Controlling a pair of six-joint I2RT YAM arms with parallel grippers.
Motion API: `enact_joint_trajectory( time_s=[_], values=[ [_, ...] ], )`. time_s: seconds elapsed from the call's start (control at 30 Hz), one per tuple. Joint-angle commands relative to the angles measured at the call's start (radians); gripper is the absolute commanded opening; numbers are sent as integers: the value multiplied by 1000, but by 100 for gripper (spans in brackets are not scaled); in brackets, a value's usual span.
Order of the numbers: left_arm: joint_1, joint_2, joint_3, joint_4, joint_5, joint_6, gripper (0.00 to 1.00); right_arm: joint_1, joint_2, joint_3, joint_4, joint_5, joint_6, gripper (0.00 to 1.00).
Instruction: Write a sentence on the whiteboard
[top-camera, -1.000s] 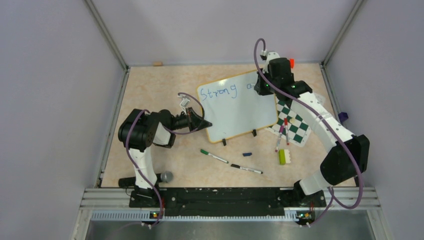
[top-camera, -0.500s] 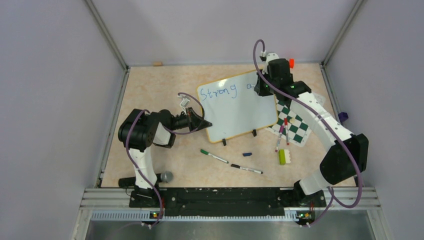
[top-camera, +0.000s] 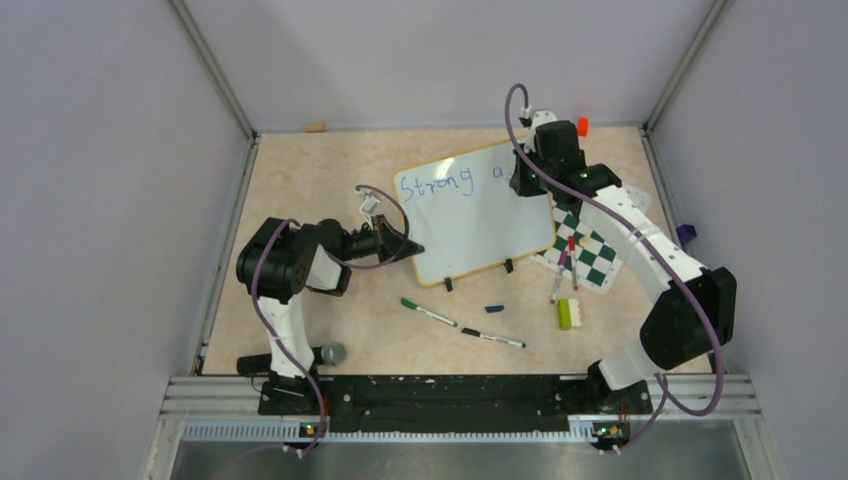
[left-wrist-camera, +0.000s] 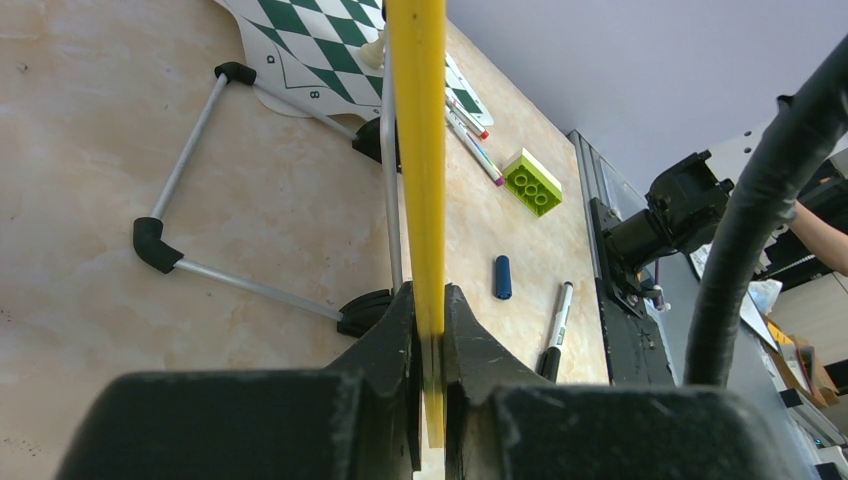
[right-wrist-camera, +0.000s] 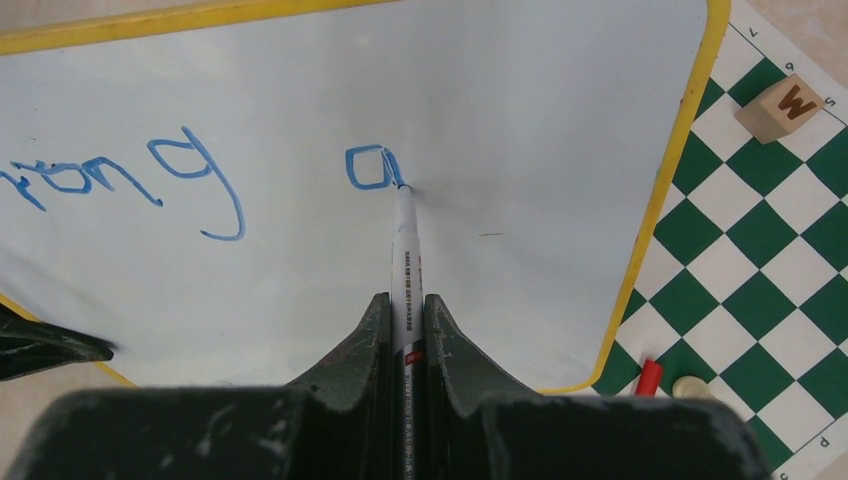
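Observation:
The whiteboard (top-camera: 470, 225) stands tilted on its black clip feet in the middle of the table. Blue writing (top-camera: 436, 183) reads "Strong a". My left gripper (top-camera: 408, 247) is shut on the board's yellow left rim (left-wrist-camera: 420, 150), seen edge-on in the left wrist view. My right gripper (top-camera: 522, 180) is shut on a white marker (right-wrist-camera: 405, 265), whose blue tip touches the board at the lower right of the letter "a" (right-wrist-camera: 370, 167). The word "Strong" shows partly in the right wrist view (right-wrist-camera: 190, 175).
A green-and-white chessboard (top-camera: 590, 250) lies right of the board with a wooden letter block (right-wrist-camera: 787, 105) and markers (top-camera: 562, 265) on it. A green brick (top-camera: 565, 313), a blue cap (top-camera: 493, 309) and two markers (top-camera: 428, 312) lie in front. A black microphone with a grey head lies near the left base.
My right wrist has shifted slightly as the marker finishes the letter "a". The left arm and board have not moved.

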Motion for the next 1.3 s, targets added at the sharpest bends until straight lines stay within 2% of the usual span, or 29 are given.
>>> enact_joint_trajectory(
  time_s=[0.0, 0.3, 0.63, 1.27],
  values=[
    [-21, -4, 2, 94, 101, 63, 0, -10, -21, -6, -10, 29, -16, 0],
    [-21, -3, 0, 95, 101, 63, 0, -8, -28, 0, -17, 24, -10, 0],
    [-21, -3, 2, 94, 101, 64, 0, -10, -128, 37, 24, -2, 11, 0],
    [-21, 0, 4, 94, 101, 62, 0, -31, -1, 97, 38, 3, 8, 0]
  ],
)
